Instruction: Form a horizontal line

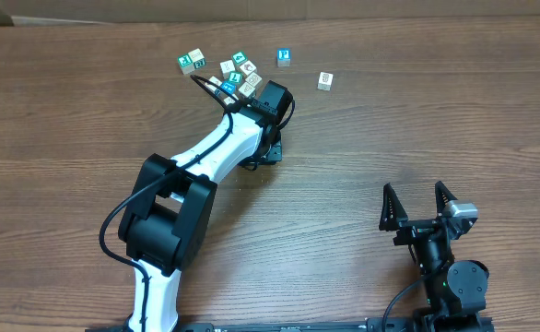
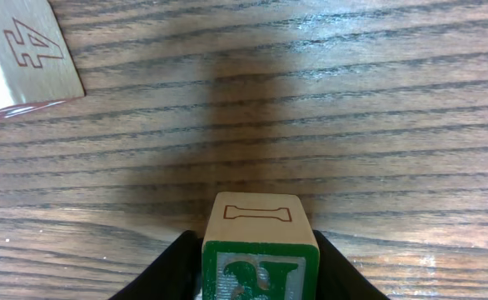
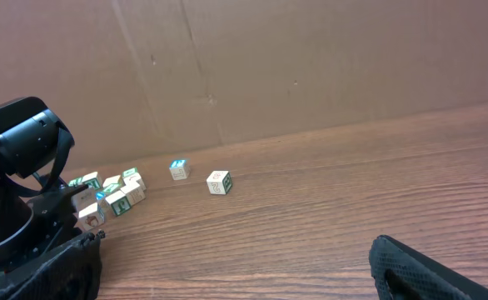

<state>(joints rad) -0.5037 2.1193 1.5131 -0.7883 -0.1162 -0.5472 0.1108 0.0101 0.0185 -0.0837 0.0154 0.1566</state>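
A dark brown wood-grain surface [image 1: 362, 138] fills the scene, with a brown cardboard wall [image 3: 311, 58] standing along its far edge.

Nearest, at the right, the right tool [image 1: 420, 197] rests above the bare surface with its two black fingers spread wide apart and nothing between them.

To the left, the left arm, white with black joints [image 1: 173, 207], reaches from the near edge away toward the far side. In the left wrist view, the left tool [image 2: 259, 271] has its two black fingers pressed against the sides of a small wooden cube with a green-bordered face [image 2: 259, 262]; a thin outlined letter shows on the cube's pale top. The tool is gripping this cube just above or on the surface; which cannot be told. Far left in that view lies a pale wooden cube engraved with a dark brown outlined "4" [image 2: 27, 54], well apart from the held one.

From overhead, the arm's end sits at a loose cluster of small wooden alphabet cubes [image 1: 238, 76] near the far edge, green, teal and pale tan faces crowded together at odd angles, not in a row. A white-and-teal cube [image 1: 192, 62] lies at the cluster's left. To the right sits a blue-marked cube [image 1: 284, 57], and further right a pale tan cube [image 1: 324, 81] lies alone.
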